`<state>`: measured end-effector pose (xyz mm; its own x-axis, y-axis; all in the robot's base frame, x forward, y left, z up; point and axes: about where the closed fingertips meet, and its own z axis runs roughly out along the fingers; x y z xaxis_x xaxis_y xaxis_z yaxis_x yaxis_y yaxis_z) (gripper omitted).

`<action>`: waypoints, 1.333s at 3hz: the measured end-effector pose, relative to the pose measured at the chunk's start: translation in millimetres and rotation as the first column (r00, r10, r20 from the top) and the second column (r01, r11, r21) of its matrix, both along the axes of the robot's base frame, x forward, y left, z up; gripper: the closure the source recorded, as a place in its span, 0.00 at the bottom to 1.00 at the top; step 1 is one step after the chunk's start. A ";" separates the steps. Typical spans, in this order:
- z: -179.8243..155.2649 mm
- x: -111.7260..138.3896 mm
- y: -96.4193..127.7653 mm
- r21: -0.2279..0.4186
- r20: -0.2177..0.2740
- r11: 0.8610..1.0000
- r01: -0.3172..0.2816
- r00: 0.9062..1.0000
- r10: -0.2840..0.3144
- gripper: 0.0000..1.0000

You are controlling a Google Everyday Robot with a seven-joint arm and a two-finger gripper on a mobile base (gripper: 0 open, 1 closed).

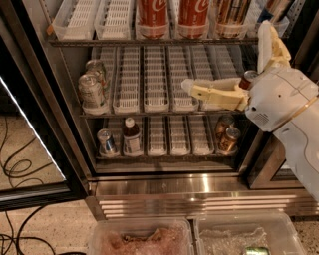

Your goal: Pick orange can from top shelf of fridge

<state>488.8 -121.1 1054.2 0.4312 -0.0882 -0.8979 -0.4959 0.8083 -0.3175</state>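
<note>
The fridge [164, 187] stands open before me, and I judge this is the approach, with nothing grasped yet. The top shelf [149, 43] carries two red Coca-Cola cans [152, 15] and, just to their right, the orange can [232, 17], upright with its top out of view. My gripper [188, 87] hangs lower, in front of the middle rack [149, 113], pointing left. The claw is fully apart. Next I need to lift it to top-shelf height, bring it right, and line up on the orange can without clipping the neighbouring red one.
</note>
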 end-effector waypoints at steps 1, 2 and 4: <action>-1.4 5.9 -3.6 -0.004 0.003 1.000 0.019 1.000 -0.019 0.00; -6.0 16.1 -12.4 -0.044 -0.024 0.998 0.043 0.999 -0.044 0.00; -31.1 29.8 -38.5 -0.071 -0.089 0.991 0.117 0.988 -0.123 0.00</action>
<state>518.5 -159.6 1023.1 0.3284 -0.1937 -0.9245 -0.4261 0.8431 -0.3280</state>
